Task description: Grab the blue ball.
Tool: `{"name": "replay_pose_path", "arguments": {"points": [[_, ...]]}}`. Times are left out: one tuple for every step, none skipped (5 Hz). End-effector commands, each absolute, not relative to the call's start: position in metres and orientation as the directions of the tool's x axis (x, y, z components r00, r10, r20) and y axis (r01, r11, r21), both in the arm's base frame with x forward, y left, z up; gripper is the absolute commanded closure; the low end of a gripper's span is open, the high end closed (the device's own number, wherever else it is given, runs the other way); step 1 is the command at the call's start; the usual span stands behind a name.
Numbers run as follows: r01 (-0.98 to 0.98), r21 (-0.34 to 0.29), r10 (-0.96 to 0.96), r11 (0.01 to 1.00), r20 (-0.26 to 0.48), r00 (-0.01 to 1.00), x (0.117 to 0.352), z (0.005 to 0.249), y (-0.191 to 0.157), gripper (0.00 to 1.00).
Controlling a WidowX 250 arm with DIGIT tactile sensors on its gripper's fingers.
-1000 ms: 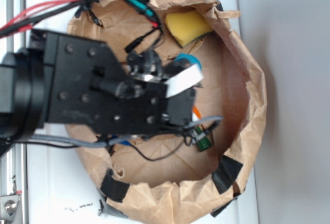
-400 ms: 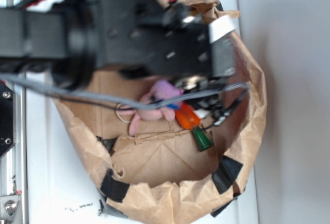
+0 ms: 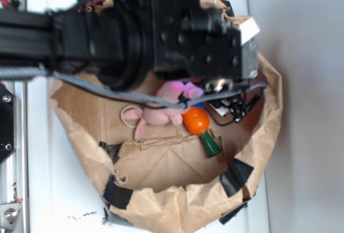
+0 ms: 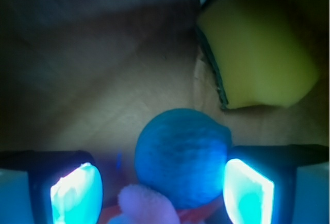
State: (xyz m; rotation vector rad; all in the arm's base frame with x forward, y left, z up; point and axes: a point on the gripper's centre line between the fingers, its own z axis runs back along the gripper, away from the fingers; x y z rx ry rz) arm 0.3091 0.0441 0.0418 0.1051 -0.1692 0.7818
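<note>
In the wrist view the blue ball [image 4: 181,154], round and fuzzy, lies on the brown paper floor between my two glowing pads. My gripper [image 4: 162,193] is open. The ball sits close against the right pad [image 4: 247,190], and a wide gap separates it from the left pad [image 4: 76,193]. A bit of pink plush [image 4: 147,206] pokes up just in front of the ball. In the exterior view my black arm [image 3: 161,34] covers the upper part of the bag and hides the ball.
A yellow wedge [image 4: 258,53] lies beyond the ball to the right. The crumpled paper bag wall [image 3: 177,203] rings everything. A pink plush toy [image 3: 169,107] and an orange carrot toy [image 3: 196,120] with a green top lie mid-bag, beside loose cables.
My arm has swung from the bag's left middle to its upper part. It now covers the yellow wedge and the ball, and the plush and carrot have come into view.
</note>
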Motion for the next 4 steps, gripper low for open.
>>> {"name": "replay_pose_path", "arguments": {"points": [[-0.71,0.076,0.674,0.701,0.255,0.693,0.321,0.023,0.034,1.0],[-0.688,0.016,0.665,0.725,0.244,0.706,0.318,0.05,0.024,1.0],[-0.643,-0.099,0.649,0.759,0.195,0.735,0.308,0.097,0.02,1.0],[-0.6,-0.2,0.627,0.775,0.12,0.77,0.295,0.129,0.024,1.0]]}}
